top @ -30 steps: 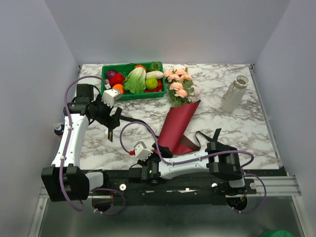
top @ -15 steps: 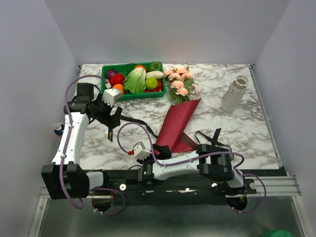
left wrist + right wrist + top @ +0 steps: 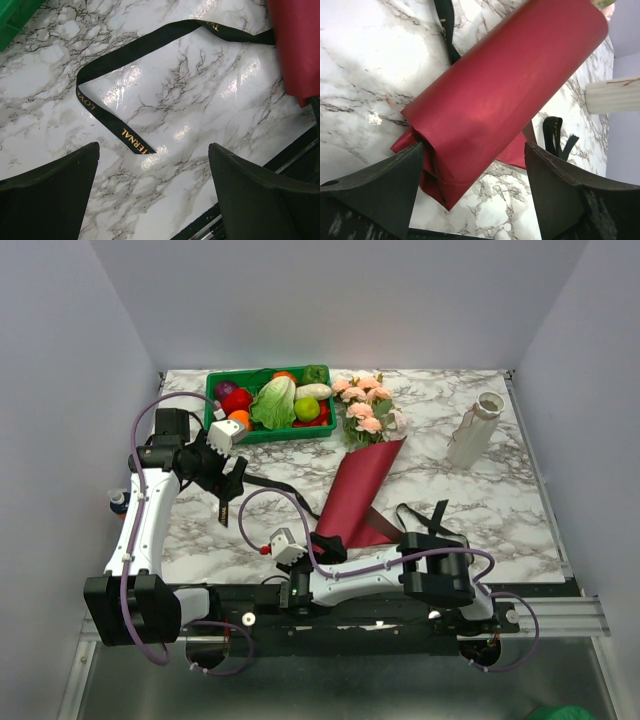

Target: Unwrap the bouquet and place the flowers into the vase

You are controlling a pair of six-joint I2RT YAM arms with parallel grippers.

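Observation:
The bouquet lies slanted on the marble table, its dark red paper cone [image 3: 360,490] [image 3: 505,85] pointing toward me and the peach-pink flowers [image 3: 362,410] at the far end. Its black ribbon [image 3: 275,483] [image 3: 125,50] trails loose on the table to the left, with another stretch [image 3: 555,135] to the right of the cone. My right gripper [image 3: 328,543] [image 3: 475,147] is open around the cone's narrow folded end, the left finger against the paper. Over the ribbon's free end my left gripper [image 3: 232,483] [image 3: 154,150] hangs open and empty. The off-white vase [image 3: 473,435] [image 3: 615,95] stands upright at the far right.
A green tray [image 3: 212,390] of vegetables sits at the back left, right beside the flowers. Grey walls close in the table on three sides. The table's near edge and the black base rail [image 3: 380,605] run just below the cone's tip.
My right arm's elbow has shifted slightly left and the gripper has stayed at the cone's narrow end. The left arm and the ribbon have not moved.

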